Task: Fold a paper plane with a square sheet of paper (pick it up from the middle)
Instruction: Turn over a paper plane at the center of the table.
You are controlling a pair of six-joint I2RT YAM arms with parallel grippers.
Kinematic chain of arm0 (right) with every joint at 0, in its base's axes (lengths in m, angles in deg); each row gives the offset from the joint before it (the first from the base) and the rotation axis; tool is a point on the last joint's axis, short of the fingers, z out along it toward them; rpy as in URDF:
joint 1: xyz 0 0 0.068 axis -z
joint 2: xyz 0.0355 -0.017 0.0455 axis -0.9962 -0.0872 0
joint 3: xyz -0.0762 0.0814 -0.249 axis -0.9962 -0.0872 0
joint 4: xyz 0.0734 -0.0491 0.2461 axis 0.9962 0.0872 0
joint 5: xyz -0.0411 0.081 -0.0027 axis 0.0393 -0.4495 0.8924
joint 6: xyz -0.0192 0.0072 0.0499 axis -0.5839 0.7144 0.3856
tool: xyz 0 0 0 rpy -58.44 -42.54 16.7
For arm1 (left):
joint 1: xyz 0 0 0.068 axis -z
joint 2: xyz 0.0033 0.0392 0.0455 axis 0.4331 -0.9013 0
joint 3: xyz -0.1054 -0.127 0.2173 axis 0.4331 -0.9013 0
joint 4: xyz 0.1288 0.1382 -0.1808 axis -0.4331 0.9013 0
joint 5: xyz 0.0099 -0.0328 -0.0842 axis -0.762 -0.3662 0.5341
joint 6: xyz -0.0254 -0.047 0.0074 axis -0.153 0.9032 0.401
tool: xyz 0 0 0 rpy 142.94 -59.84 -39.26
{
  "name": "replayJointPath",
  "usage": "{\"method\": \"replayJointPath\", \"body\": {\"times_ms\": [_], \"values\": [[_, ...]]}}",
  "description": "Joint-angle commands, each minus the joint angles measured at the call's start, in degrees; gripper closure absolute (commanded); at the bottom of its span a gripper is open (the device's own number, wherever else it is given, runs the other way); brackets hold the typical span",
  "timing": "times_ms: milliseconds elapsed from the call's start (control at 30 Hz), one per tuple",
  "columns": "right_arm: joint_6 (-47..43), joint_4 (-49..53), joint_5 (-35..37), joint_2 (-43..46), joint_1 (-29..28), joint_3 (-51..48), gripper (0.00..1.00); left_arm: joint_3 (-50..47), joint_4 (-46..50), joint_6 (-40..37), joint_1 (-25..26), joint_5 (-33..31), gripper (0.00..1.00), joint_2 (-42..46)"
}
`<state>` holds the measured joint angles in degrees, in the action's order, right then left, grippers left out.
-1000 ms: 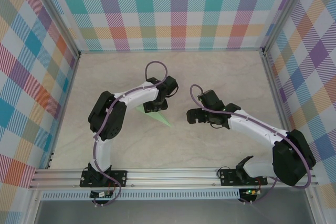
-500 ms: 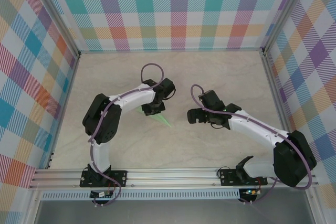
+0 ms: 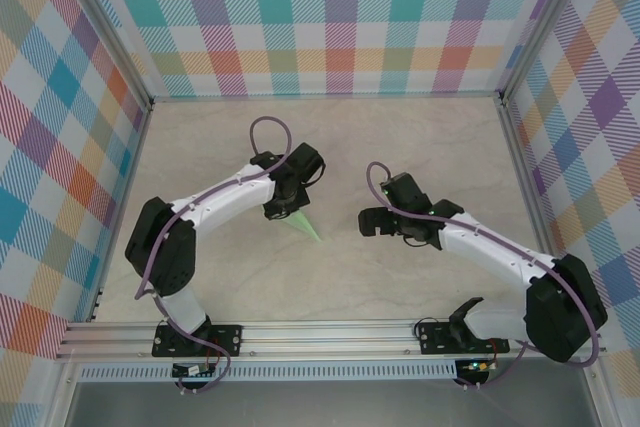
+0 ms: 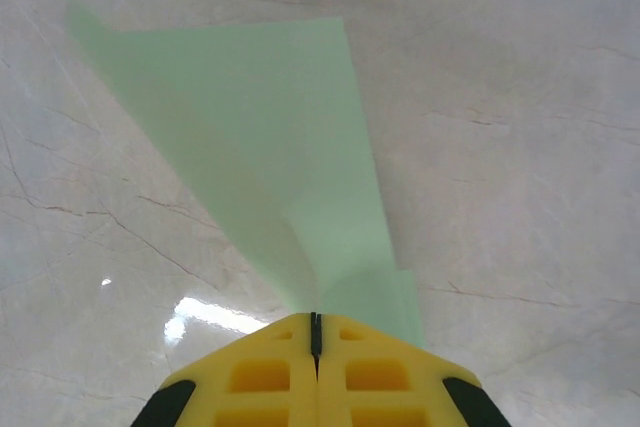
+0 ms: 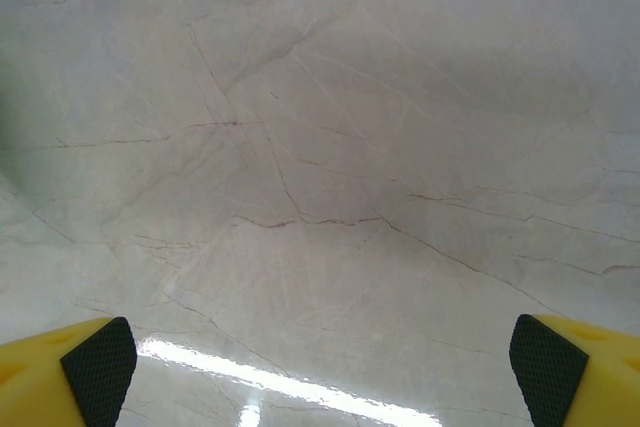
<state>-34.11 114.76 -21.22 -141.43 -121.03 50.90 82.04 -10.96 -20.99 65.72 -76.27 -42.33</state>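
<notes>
The paper plane (image 3: pixel 304 227) is a pale mint-green folded wedge being lifted off the marble table, its sharp tip pointing toward the near right. My left gripper (image 3: pixel 283 209) holds its back end. In the left wrist view the yellow jaws of the left gripper (image 4: pixel 316 319) are pressed together on the paper plane (image 4: pixel 270 147), which fans out ahead of them over the table. My right gripper (image 3: pixel 372 221) stands open just right of the tip, apart from it. The right wrist view has its fingertips (image 5: pixel 95 367) spread wide over bare marble, nothing between them.
The marble table (image 3: pixel 420 137) is walled by plaid panels at the back and both sides. An aluminium rail (image 3: pixel 330 332) carrying both arm bases runs along the near edge.
The left gripper has closed onto the paper. The left arm's elbow has swung out to the left, and the paper's tip has shifted slightly left. The right arm has hardly moved.
</notes>
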Motion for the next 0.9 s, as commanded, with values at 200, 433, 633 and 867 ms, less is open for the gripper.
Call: {"method": "replayJointPath", "body": {"times_ms": [200,433,633,867], "values": [[3.80,3.42,-1.72,10.87,0.17,0.85,0.00,0.41,-11.54,-9.07,1.14,12.13,1.00,10.02],[11.77,5.17,-8.37,11.90,0.27,2.14,0.00,-8.88,-32.72,-12.59,1.04,23.98,1.00,6.83],[17.25,1.26,-13.48,10.21,0.26,0.30,0.04,-15.13,-48.41,-12.47,1.02,30.76,1.00,2.10],[22.65,-4.97,-19.79,4.78,0.26,-2.14,0.14,-21.08,-55.13,-12.21,0.21,31.77,1.00,-0.28]]}}
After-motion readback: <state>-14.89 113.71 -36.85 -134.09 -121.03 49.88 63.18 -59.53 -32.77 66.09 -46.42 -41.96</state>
